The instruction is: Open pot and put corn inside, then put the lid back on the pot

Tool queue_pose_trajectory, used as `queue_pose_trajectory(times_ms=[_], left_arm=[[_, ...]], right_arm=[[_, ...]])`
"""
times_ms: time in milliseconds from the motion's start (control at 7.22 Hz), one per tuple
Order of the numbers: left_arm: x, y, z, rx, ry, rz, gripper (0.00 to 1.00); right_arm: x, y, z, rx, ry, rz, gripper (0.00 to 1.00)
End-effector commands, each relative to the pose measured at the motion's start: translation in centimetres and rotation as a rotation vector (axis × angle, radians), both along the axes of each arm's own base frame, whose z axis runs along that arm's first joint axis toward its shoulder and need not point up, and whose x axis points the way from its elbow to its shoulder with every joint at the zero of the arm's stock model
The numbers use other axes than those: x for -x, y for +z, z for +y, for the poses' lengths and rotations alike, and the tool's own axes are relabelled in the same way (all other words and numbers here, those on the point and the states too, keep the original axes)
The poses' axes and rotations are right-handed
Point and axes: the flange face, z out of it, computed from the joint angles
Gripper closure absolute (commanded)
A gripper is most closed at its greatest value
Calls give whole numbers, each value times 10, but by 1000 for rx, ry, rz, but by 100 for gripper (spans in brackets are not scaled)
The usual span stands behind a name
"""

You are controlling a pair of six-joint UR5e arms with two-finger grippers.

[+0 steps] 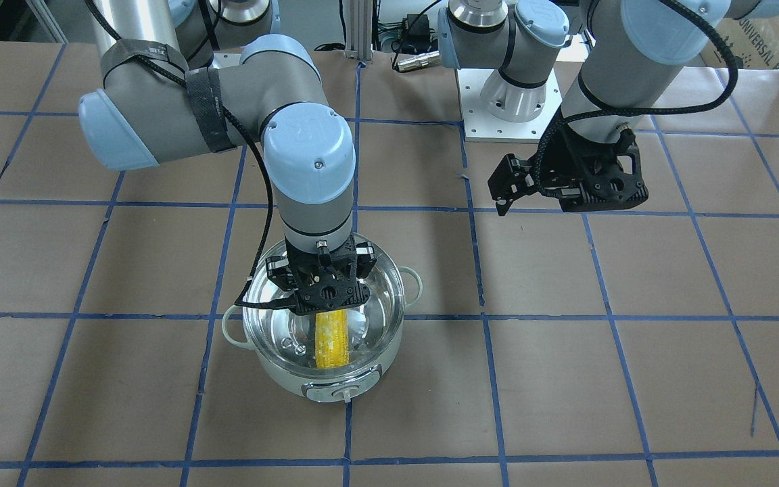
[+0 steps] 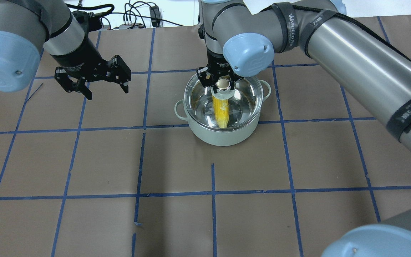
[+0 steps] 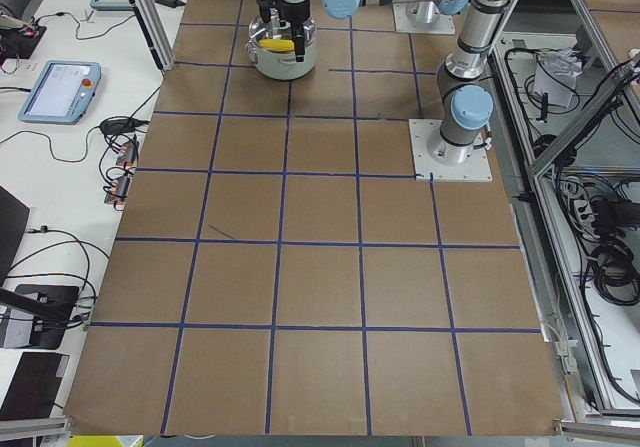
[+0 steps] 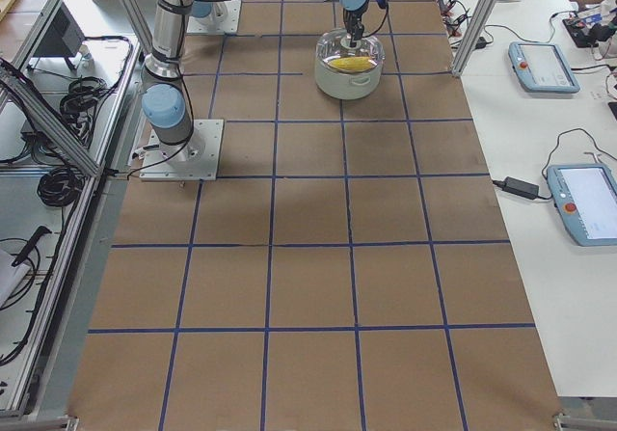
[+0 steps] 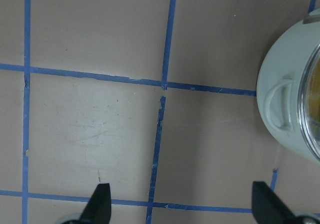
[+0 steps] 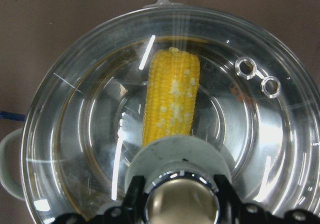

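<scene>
Under the right claw [image 2: 222, 84], lid [image 2: 245, 100]; corn [image 2: 221, 111] (inside pot [image 2: 223, 137])

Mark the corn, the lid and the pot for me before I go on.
the corn [image 1: 331, 341]: exterior front-facing view, middle of the cob, seen through the glass.
the lid [image 2: 223, 84]: overhead exterior view, on its ball knob.
the pot [image 2: 223, 138]: overhead exterior view, on its pale outer wall.

The right arm [image 2: 351, 60] reaches forward with its wrist turned straight down, and the right tool [image 2: 222, 85] has its two fingers closed on the knob of the lid [image 2: 243, 101]. The left arm [image 2: 9, 43] is held off to its own side. The left tool [image 2: 107, 93] hangs in the air, angled downward, fingers spread wide and holding nothing.
</scene>
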Motion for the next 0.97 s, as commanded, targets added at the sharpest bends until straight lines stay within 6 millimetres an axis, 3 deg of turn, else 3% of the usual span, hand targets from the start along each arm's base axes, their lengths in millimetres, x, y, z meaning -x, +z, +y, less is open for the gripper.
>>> queue_pose_trajectory(times_ms=[0, 277, 415, 554, 831], left_arm=[[0, -1, 0, -4, -7, -4, 0], [0, -5, -1, -12, -8, -4, 0], [0, -9, -2, -19, -8, -2, 0], [-1, -9, -2, -19, -7, 0, 0], [-2, 0, -1, -3, -4, -1, 0]], right_arm=[[0, -1, 0, 0, -4, -1, 93], [0, -1, 0, 0, -5, -1, 91], [0, -3, 0, -3, -5, 0, 81], [0, -3, 0, -3, 2, 2, 57], [1, 3, -2, 7, 3, 0, 24]])
